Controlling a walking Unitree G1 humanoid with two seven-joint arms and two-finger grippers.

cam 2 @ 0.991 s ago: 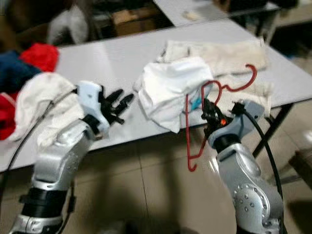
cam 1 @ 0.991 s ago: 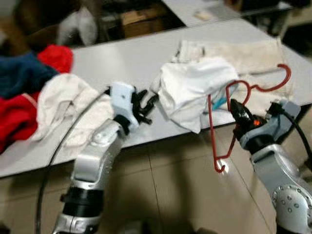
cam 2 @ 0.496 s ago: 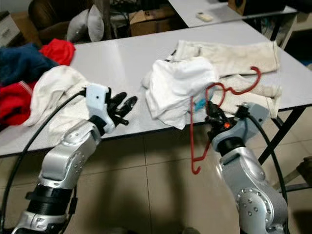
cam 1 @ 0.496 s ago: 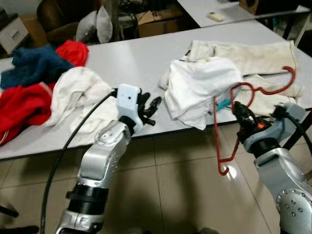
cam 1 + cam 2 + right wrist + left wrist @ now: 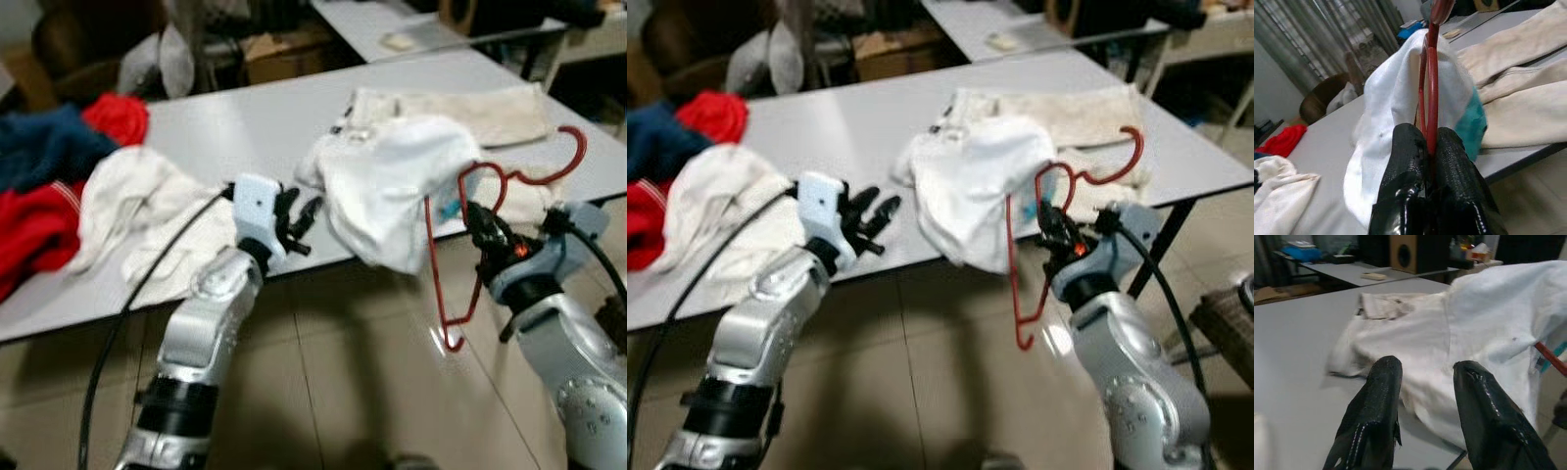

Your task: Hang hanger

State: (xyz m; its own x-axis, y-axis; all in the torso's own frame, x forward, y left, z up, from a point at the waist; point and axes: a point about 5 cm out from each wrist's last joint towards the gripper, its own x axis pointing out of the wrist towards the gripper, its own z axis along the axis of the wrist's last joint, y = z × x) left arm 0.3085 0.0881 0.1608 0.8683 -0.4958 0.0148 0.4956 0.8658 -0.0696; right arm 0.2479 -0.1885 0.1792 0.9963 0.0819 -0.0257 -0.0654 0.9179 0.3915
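Red wire, the hanger (image 5: 495,211) is held clamped in the right pincer (image 5: 477,223) just off the tabletop's (image 5: 245,127) front edge, a white garment (image 5: 392,181) draped on it; the left pincer (image 5: 299,217) is parted (empty). Carrying is judged underway; a rail must be found next

Grey table (image 5: 235,122): white garment (image 5: 392,176), cream cloths (image 5: 460,103), red, blue, white clothes pile (image 5: 69,186).
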